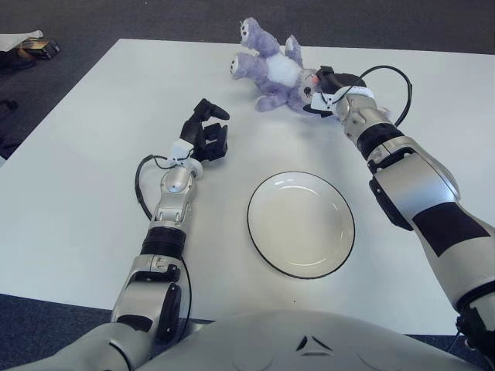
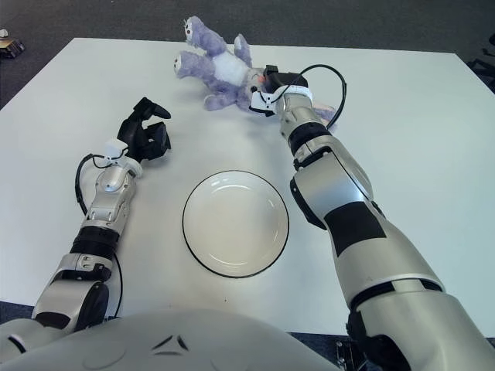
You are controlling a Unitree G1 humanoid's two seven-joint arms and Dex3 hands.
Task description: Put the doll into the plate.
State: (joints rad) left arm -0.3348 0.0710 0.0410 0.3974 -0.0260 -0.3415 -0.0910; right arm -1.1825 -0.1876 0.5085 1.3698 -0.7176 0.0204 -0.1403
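A purple plush doll (image 1: 272, 71) lies on its back at the far middle of the white table (image 1: 85, 170), legs to the left, head to the right. My right hand (image 1: 323, 83) is at the doll's head and touches it; the grip itself is hidden. A white plate (image 1: 302, 224) with a dark rim sits empty in the middle of the table, well nearer to me than the doll. My left hand (image 1: 207, 131) shows to the left of the plate, fingers loosely bent and holding nothing.
A black cable (image 1: 396, 76) loops off my right wrist above the table. Dark carpet surrounds the table, with small items (image 1: 31, 46) on the floor at far left. The table's far edge runs just behind the doll.
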